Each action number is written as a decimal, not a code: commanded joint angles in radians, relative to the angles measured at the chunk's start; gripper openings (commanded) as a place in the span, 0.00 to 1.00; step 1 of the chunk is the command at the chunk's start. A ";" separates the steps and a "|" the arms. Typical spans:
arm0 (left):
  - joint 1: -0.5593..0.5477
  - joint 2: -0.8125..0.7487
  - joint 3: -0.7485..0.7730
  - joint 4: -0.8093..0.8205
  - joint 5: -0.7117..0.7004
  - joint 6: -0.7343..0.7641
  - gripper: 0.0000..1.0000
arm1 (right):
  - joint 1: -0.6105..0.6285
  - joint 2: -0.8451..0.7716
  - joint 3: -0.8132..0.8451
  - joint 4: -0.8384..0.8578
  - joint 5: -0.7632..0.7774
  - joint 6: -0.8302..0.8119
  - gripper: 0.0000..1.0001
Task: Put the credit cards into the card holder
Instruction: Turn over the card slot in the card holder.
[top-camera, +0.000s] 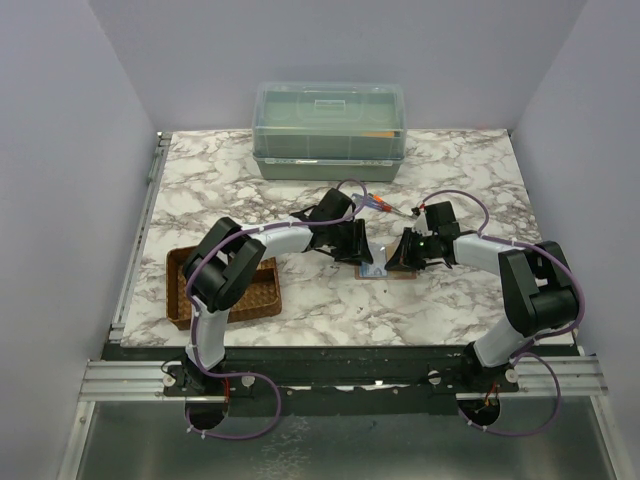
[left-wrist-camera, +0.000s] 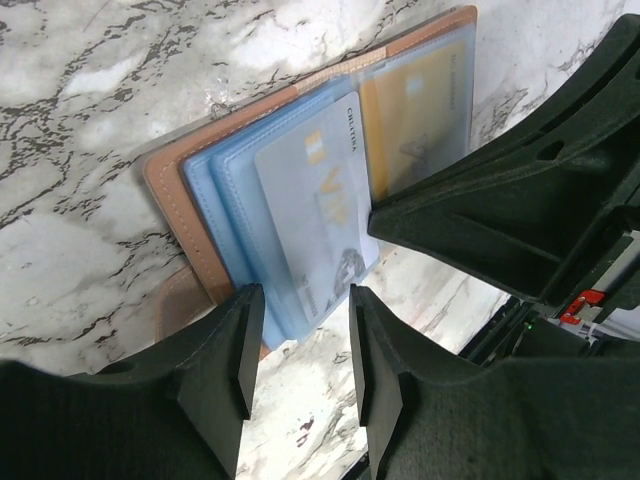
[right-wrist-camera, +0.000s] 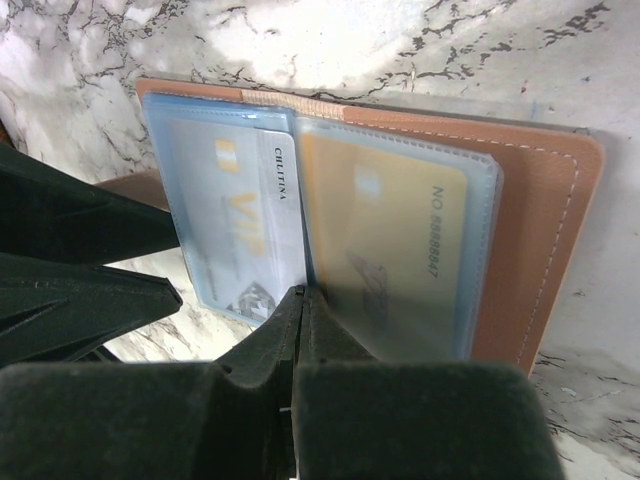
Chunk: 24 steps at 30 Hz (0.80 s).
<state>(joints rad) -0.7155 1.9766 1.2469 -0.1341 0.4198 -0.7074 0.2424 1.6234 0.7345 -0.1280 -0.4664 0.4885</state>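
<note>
The pinkish-tan card holder (top-camera: 385, 268) lies open on the marble between both grippers; its leather also shows in the left wrist view (left-wrist-camera: 165, 190) and the right wrist view (right-wrist-camera: 545, 200). A silver-blue VIP card (left-wrist-camera: 320, 200) (right-wrist-camera: 240, 225) sits in its left clear sleeve. A tan-gold card (left-wrist-camera: 420, 100) (right-wrist-camera: 390, 230) sits in the right sleeve. My left gripper (left-wrist-camera: 300, 305) (top-camera: 358, 245) is open and empty, its jaws just off the near edge of the silver-blue card. My right gripper (right-wrist-camera: 301, 292) (top-camera: 402, 250) is shut, its tip touching the holder at the seam between the sleeves.
A clear green lidded box (top-camera: 330, 130) stands at the back. A brown woven tray (top-camera: 180, 295) sits at the left front beside the left arm. Red-and-blue screwdrivers (top-camera: 380, 205) lie just behind the grippers. Purple walls close in both sides.
</note>
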 joint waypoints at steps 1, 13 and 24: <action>-0.005 -0.003 0.001 0.035 0.033 -0.004 0.45 | 0.000 0.031 -0.017 -0.011 0.009 -0.041 0.00; -0.005 0.017 0.009 0.067 0.074 0.002 0.43 | 0.015 0.020 -0.010 0.033 -0.052 -0.145 0.00; -0.006 0.020 0.008 0.068 0.082 0.002 0.44 | 0.050 0.002 -0.008 0.087 -0.137 -0.168 0.00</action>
<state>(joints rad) -0.7143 1.9823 1.2472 -0.0933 0.4637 -0.7094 0.2729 1.6249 0.7345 -0.0853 -0.5285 0.3386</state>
